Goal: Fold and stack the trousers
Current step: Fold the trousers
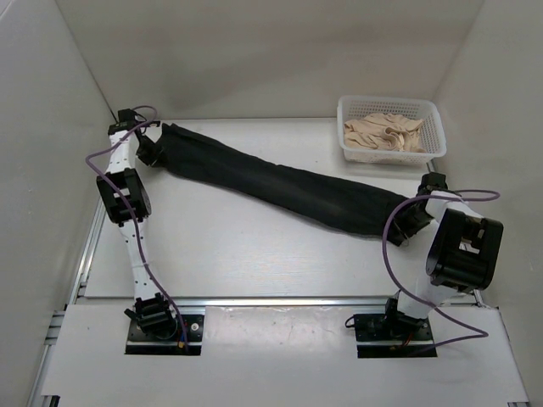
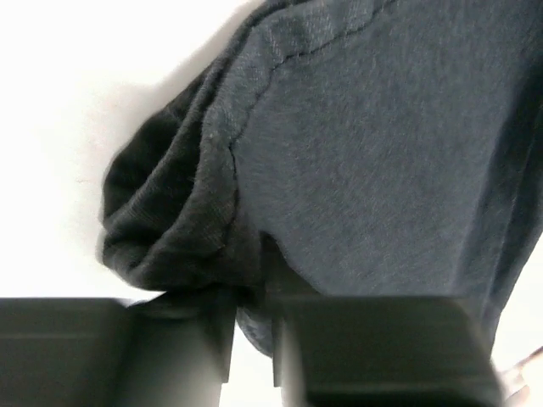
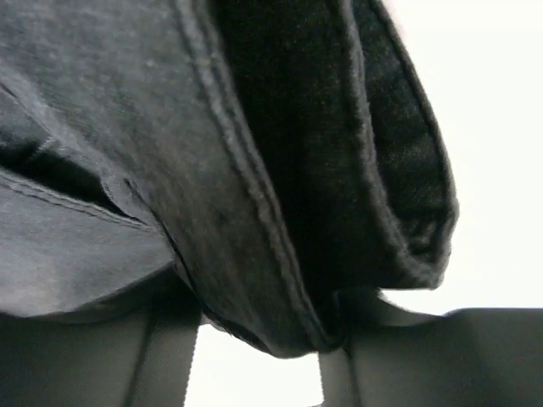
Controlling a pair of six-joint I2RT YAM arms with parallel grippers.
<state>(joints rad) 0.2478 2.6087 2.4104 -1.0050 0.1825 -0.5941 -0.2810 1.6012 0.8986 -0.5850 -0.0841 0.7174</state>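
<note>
Black trousers (image 1: 280, 182) lie stretched in a long diagonal band across the table, from far left to near right. My left gripper (image 1: 153, 153) is shut on the far-left end of them; in the left wrist view the bunched dark cloth (image 2: 195, 237) runs down between my fingers (image 2: 170, 348). My right gripper (image 1: 413, 222) is closing on the near-right end; in the right wrist view the folded hem (image 3: 280, 254) sits between my fingers (image 3: 373, 356).
A white mesh basket (image 1: 348, 144) stands at the far right with beige garments (image 1: 386, 133) in it. Grey walls close the table on the left, back and right. Purple cables loop off both arms.
</note>
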